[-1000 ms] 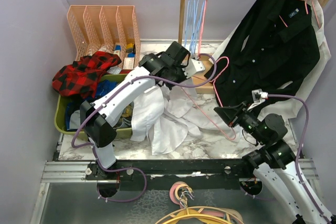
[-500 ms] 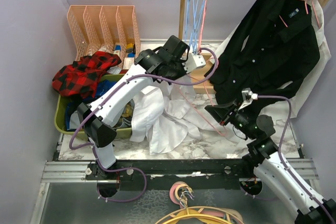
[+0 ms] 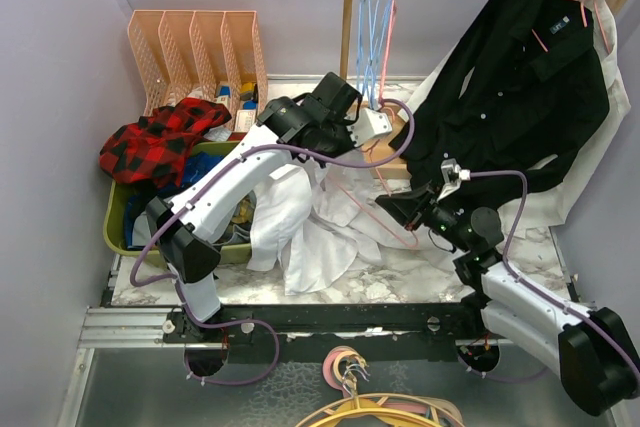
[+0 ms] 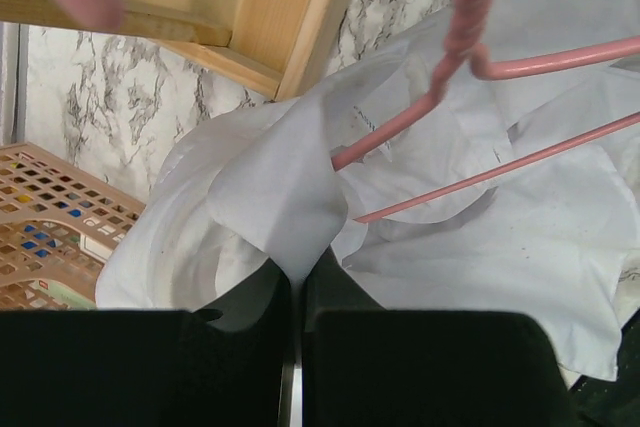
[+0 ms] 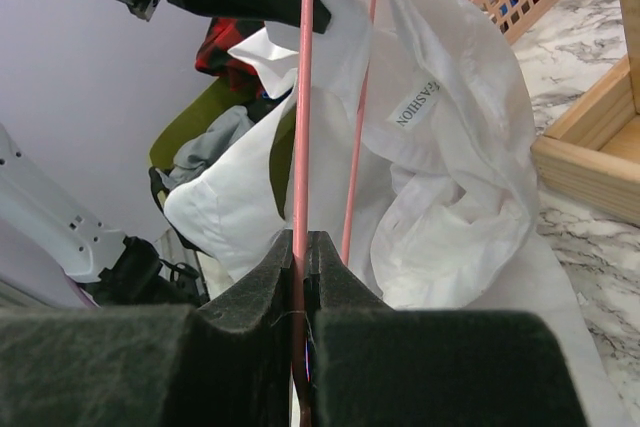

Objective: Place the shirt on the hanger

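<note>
The white shirt [image 3: 320, 237] lies crumpled at the table's middle, its upper part lifted. My left gripper [image 3: 345, 147] is shut on a fold of the shirt [image 4: 270, 187], pinched between the jaws [image 4: 297, 282]. The pink hanger [image 3: 400, 239] runs from its hook near the left gripper down across the shirt. In the left wrist view the hanger [image 4: 560, 59] passes into the fabric. My right gripper [image 3: 392, 209] is shut on one hanger wire [image 5: 303, 97], gripped between its pads [image 5: 300, 242]. The shirt's collar label shows beside it [image 5: 440, 177].
A black shirt [image 3: 520, 87] hangs at the right on the wooden rack [image 3: 348, 17], whose base [image 3: 385, 162] sits behind the white shirt. Light-blue hangers [image 3: 372, 7] hang from the rail. A red plaid shirt [image 3: 160, 137], green bin [image 3: 120, 217] and peach organizer [image 3: 195, 47] stand at left.
My right gripper has carried the hanger left and away from me, toward the shirt. The left gripper keeps its hold on the shirt and has shifted only slightly.
</note>
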Robot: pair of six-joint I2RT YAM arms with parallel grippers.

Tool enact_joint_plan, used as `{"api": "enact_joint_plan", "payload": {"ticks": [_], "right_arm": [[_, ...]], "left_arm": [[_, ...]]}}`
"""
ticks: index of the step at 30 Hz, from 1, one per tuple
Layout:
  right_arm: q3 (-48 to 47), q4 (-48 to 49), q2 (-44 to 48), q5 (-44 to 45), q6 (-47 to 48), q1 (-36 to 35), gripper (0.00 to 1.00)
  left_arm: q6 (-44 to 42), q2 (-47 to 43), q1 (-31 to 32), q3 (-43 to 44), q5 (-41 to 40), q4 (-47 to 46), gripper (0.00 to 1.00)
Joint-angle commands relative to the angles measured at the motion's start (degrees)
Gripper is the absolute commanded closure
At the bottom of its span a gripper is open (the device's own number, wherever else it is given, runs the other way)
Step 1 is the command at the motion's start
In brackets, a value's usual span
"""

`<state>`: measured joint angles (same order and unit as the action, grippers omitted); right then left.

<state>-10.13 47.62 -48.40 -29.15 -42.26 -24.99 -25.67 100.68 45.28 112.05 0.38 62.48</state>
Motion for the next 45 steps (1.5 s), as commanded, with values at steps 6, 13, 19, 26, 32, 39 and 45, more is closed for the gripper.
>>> {"api": "enact_joint_plan", "payload": {"ticks": [6,13,19,26,32,39,45], "right_arm": [[-2.8,9.1,-3.7,2.9,5.7,0.1,0.98],[-2.2,16.4,-11.7,1.5,3.7,0.1,0.98],[-2.5,23.7,-19.4,1.7,1.6,0.1,0.98],[-3.5,27.5,-25.3,1.2,1.5,-0.2,0.98],[-3.2,27.7,-26.9,-0.1,4.1,-0.2,0.98],[-4.0,25.6,-26.8,-4.4,6.3,-0.2,0.98],[-4.5,22.1,-25.0,-5.8,8.6,-0.4,0.98]], "left_arm": [[-2.4,-3.1,1.1,1.3,6.5,3.8,0.95],[-3.0,-2.5,2.3,2.4,11.1,6.6,0.69],[-4.0,-3.1,2.0,2.9,21.7,10.1,0.42],[-7.8,-5.8,-7.4,2.1,33.3,10.8,0.35],[-9.0,-8.1,-20.9,-2.6,47.8,1.4,0.05],[-9.1,-1.6,-21.0,-2.3,55.3,-2.4,0.05],[-12.1,3.5,-21.0,-1.2,56.3,-3.7,0.06]]}}
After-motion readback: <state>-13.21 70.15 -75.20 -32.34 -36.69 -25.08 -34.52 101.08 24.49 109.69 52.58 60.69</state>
